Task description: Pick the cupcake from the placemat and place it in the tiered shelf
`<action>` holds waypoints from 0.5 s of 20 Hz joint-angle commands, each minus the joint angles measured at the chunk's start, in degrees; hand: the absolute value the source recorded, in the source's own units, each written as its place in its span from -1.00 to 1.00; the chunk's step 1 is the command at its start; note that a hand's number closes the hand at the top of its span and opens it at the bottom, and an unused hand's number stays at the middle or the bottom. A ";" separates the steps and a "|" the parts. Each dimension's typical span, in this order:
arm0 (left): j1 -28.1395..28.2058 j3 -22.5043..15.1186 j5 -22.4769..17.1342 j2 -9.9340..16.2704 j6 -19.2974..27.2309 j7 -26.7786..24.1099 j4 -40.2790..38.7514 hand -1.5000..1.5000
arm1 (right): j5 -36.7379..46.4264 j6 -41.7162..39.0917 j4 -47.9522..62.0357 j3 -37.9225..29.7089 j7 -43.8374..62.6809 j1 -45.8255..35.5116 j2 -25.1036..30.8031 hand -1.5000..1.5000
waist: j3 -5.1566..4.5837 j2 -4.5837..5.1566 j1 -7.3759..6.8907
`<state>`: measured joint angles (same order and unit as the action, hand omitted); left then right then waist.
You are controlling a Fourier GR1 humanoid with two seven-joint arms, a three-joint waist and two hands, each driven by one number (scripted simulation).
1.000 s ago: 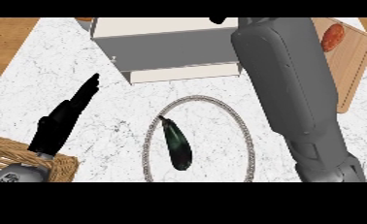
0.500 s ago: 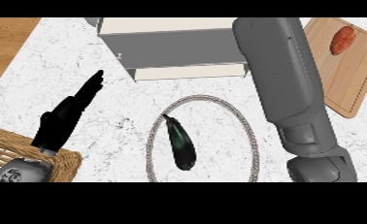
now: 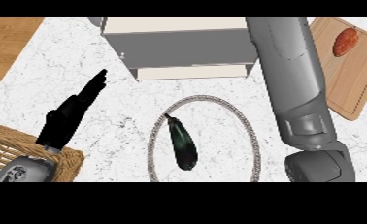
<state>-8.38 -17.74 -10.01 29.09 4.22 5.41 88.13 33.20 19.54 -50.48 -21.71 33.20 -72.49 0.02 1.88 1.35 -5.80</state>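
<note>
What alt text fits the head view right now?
The right forearm reaches up past the tiered shelf, its hand out of view. A dark eggplant lies inside the oval placemat; the left robot hand rests open above a wicker basket.

Counter [image 3: 108, 97]: white marble top, grey veins.
Wood surface [image 3: 18, 36]: brown strip, at the counter's far left corner.
Light: even, soft.
</note>
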 commanded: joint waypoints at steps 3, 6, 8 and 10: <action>5.30 -1.52 -0.97 -4.20 2.29 0.60 -2.64 0.00 | 0.23 16.19 -0.05 -2.54 -7.12 0.48 -0.02 -1.00 | -1.92 -0.26 2.18; 6.55 0.74 -1.14 -3.50 2.30 -1.59 -5.35 0.00 | 2.30 19.04 -0.94 -3.87 -5.56 -0.72 3.41 -1.00 | -2.01 -0.67 4.28; 5.49 1.08 -1.58 -3.88 2.60 0.27 -6.11 0.00 | 3.84 21.95 -2.15 -3.89 -6.37 2.18 3.92 -1.00 | -1.97 -0.78 5.95; 7.46 0.40 -0.91 -4.92 4.67 0.40 -3.02 0.00 | 4.54 23.53 -4.90 -4.32 -3.04 4.33 3.61 -1.00 | -1.92 -1.71 6.87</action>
<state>-3.98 -15.56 -10.63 29.92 5.42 5.21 88.54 36.09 38.49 -52.67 -25.18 28.71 -70.97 3.00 2.08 -0.35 -1.37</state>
